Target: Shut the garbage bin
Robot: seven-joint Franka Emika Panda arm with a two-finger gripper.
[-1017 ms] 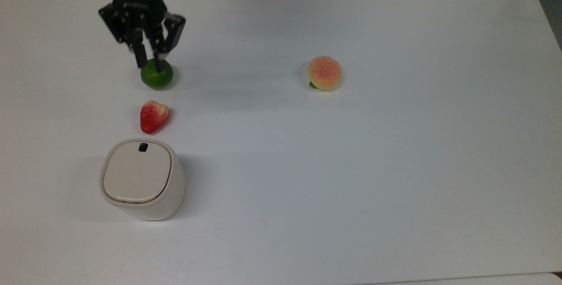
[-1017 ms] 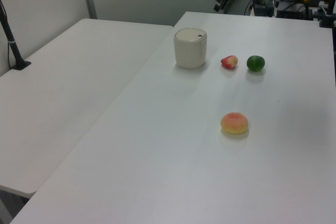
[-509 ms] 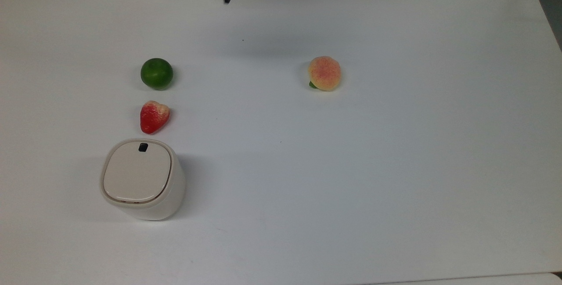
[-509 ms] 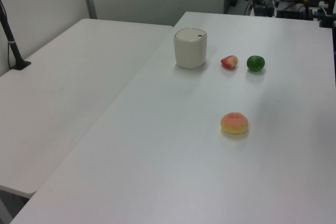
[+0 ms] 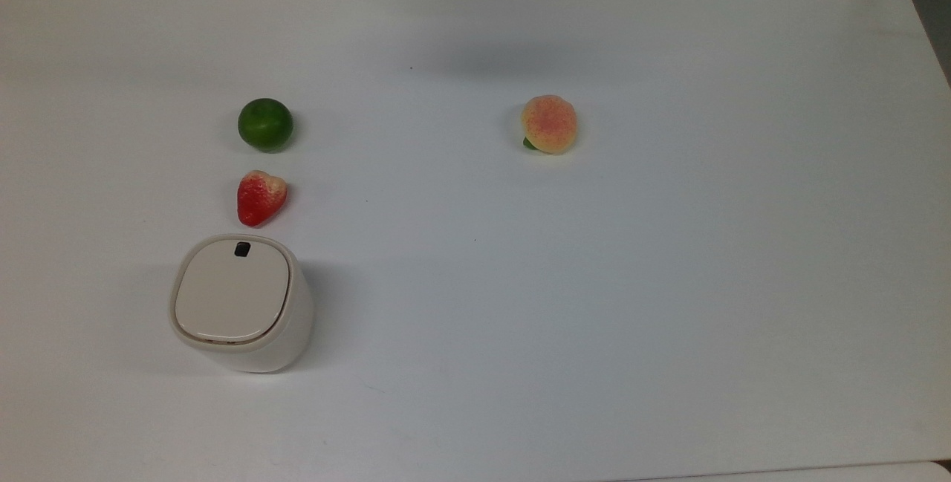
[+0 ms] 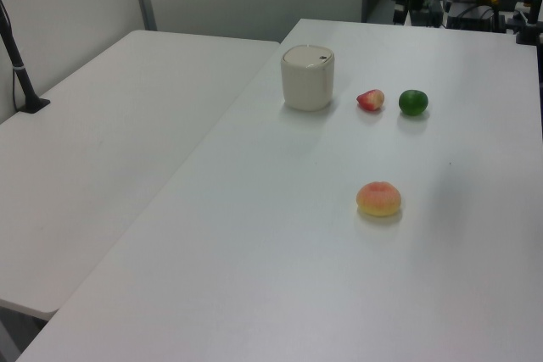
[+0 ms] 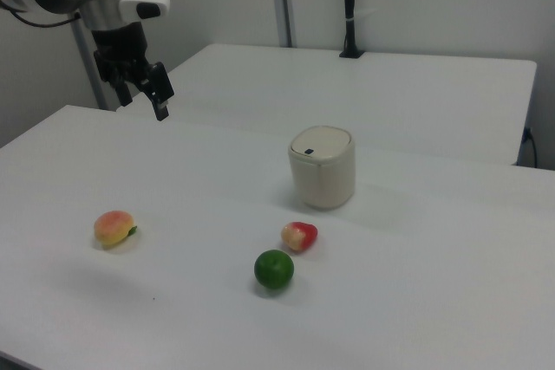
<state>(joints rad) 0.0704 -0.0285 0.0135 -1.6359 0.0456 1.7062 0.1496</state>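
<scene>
Now fingers spread apart, empty, raised away from lime; garbage bin lid down.

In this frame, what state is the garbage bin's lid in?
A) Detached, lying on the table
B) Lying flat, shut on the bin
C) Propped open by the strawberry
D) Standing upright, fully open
B: the beige lid lies flat and flush on the garbage bin, with the strawberry apart on the table.

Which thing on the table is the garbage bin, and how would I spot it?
Start at the white table. Near the top view's lower left stands the garbage bin, next to a strawberry and a green lime. It is far bigger than the fruits, cream-white, with a flat shut lid and a small black latch.
</scene>
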